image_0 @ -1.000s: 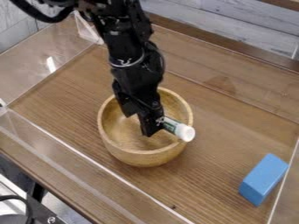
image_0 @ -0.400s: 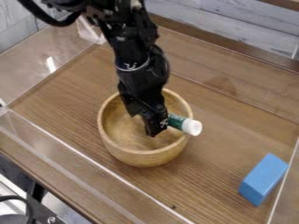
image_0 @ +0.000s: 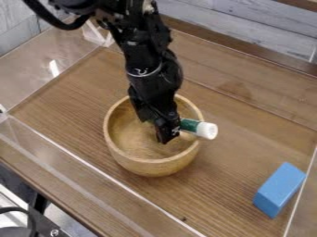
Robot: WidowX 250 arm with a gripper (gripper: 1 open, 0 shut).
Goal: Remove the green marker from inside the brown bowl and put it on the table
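Note:
The brown bowl sits on the table near the middle of the view. The green marker is held tilted in my gripper, its white end poking over the right rim. My gripper points almost straight down into the bowl, with its dark fingers low inside and closed around the marker. The jaws are closed on the marker and hold it. The arm hides the marker's inner end and the far part of the bowl's inside.
A blue rectangular block lies on the table at the lower right. Clear acrylic walls edge the tabletop along the front left and the back.
The marker's white end has shifted slightly up and to the right along the bowl's rim. The gripper has stayed in the bowl.

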